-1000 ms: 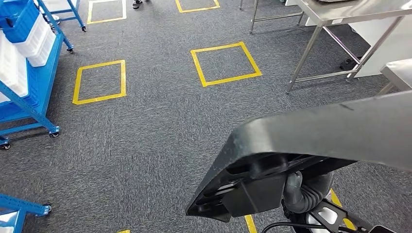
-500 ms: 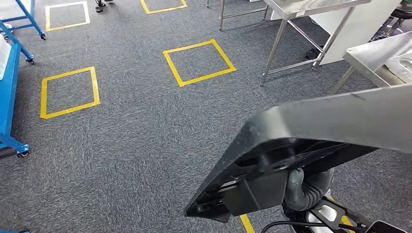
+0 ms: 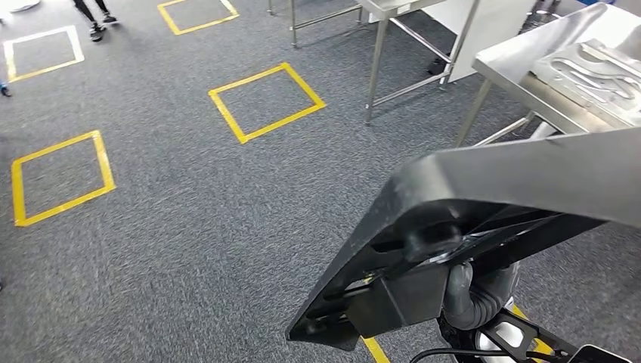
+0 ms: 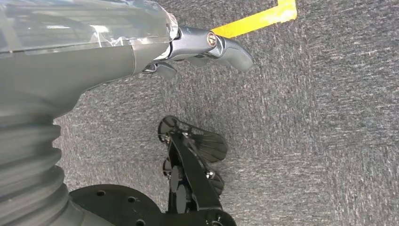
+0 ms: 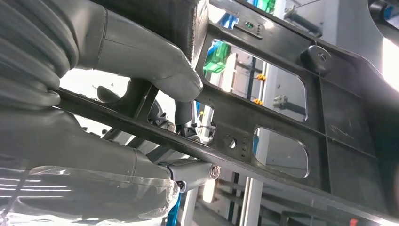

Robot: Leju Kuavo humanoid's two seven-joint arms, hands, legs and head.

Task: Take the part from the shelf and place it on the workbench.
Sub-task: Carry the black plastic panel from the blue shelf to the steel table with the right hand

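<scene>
The part [image 3: 521,189], a big black moulded panel with ribs and cut-out windows, is up in my right hand [image 5: 141,70], held out in front of me over the grey carpet [image 3: 189,219], so the pick from the shelf looks done. In the right wrist view my thumb presses one face of the part and my fingers [image 5: 193,172] hook under a rib on the other side, a firm clasp. My left hand [image 4: 207,47] hangs low over the floor with nothing in it, fingers loosely extended. What's left, as I judge it, is the carry and the set-down: the steel workbench [image 3: 521,76] sits ahead on my right, apart from the part, with a silvery shaped piece [image 3: 597,68] already lying on it. Yellow tape squares [image 3: 264,102] mark the floor, and a person's feet [image 3: 94,19] stand far off. Writing or brands: I can read none anywhere, not on the part, not on the bench
</scene>
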